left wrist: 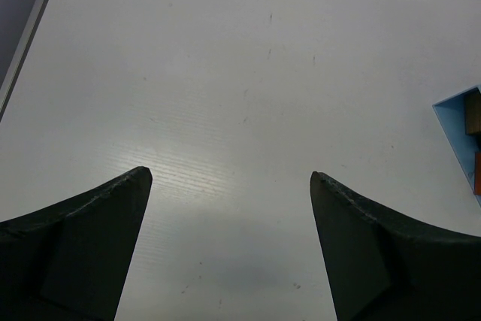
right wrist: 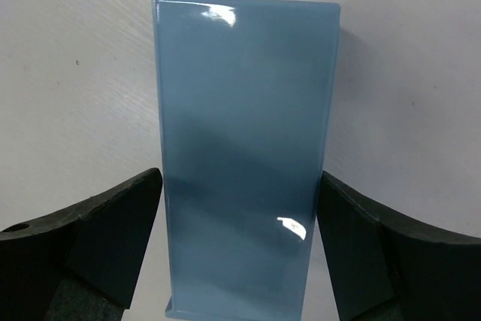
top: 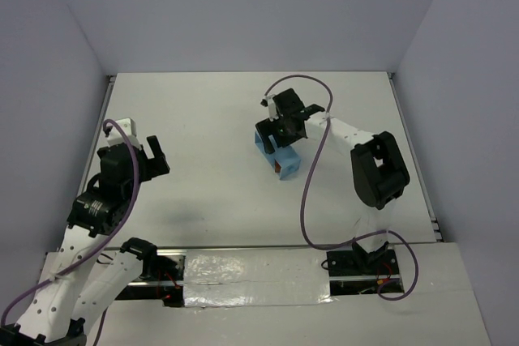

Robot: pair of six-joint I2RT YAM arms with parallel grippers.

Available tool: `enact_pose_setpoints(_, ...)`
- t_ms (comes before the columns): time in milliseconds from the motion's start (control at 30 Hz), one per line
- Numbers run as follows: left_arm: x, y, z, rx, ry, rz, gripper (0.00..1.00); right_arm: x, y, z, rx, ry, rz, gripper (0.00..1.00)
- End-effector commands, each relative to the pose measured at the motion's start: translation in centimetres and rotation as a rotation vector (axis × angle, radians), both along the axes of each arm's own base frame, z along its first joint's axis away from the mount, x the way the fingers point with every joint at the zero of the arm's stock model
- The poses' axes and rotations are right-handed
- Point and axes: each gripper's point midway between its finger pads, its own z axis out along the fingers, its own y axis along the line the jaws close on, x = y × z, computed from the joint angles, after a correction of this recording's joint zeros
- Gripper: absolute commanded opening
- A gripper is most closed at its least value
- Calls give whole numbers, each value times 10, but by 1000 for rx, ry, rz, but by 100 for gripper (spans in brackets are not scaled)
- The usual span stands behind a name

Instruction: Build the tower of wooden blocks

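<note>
Top external view: right end effector (right wrist: 239, 186) fingers apart, flanking the light blue rectangular tray (right wrist: 244, 95), small brown and orange wooden blocks (left wrist: 473, 113) inside it; left end effector (left wrist: 231, 178) fingers apart, well left of the tray, above the white worktop (left wrist: 225, 50).

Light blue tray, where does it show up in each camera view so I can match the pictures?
Top external: the light blue tray sits right of centre, partly under the right gripper.
Left wrist: only a corner shows, at the right edge.
Right wrist: it fills the centre, between that gripper's fingers.
Shared landmark: the white table, seen in all three views.
</note>
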Motion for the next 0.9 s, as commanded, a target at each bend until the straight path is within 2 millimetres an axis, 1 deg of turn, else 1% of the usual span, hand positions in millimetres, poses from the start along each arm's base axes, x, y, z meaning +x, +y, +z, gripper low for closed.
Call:
enact_pose_setpoints(0,6,-2,8,2,-40,-14,100,-5,6,-3,11,15,33,87)
enact_pose_setpoints(33,6,-2,9,2,-40,-14,99,-5,4,-4,-4,7,28,73)
enact_pose_setpoints(67,6,-1,8,4,-39,-13,99,-4,3,-4,-20,-1,19,66)
enact_pose_setpoints(133,6,-2,8,4,-39,-15,99,-7,3,-3,-59,-13,16,55)
enact_pose_setpoints(167,5,-1,9,3,-42,-12,99,-8,4,-3,-92,-31,9,53)
enact_pose_setpoints(233,6,-1,9,2,-40,-13,100,-8,1,4,-131,-72,-29,51)
enact_pose_setpoints(267,5,-1,8,5,-38,-10,100,-5,-4,9,-176,-111,-75,50)
enact_pose_setpoints(300,5,-1,9,3,-40,-9,99,-11,3,16,-195,-141,-83,50)
enact_pose_setpoints(333,5,0,9,5,-39,-7,99,-13,3,20,-219,-166,-109,50)
enact_pose_setpoints(367,5,0,8,6,-36,-3,99,-11,-2,27,-276,-218,-145,50)
enact_pose_setpoints(400,5,0,8,6,-36,-3,100,-19,7,32,-301,-239,-131,50)
enact_pose_setpoints(467,5,0,8,6,-36,-2,100,-23,10,35,-358,-275,-162,50)
enact_pose_setpoints(500,5,0,8,5,-35,-1,100,-22,2,42,-424,-313,-199,51)
enact_pose_setpoints(533,5,1,8,6,-35,0,100,-28,9,42,-444,-331,-205,52)
enact_pose_setpoints(567,5,1,8,6,-35,0,99,-29,8,37,-489,-341,-215,52)
enact_pose_setpoints(600,5,1,8,7,-36,2,99,-29,5,42,-536,-363,-231,52)
enact_pose_setpoints(667,5,1,9,5,-39,4,100,-34,12,38,-571,-373,-242,52)
enact_pose_setpoints(700,5,1,10,4,-43,4,100,-36,10,38,-596,-381,-242,52)
enact_pose_setpoints(800,4,1,10,3,-45,4,100,-37,12,40,-606,-394,-256,53)
enact_pose_setpoints(867,4,1,10,3,-45,2,99,-33,8,43,-600,-397,-268,53)
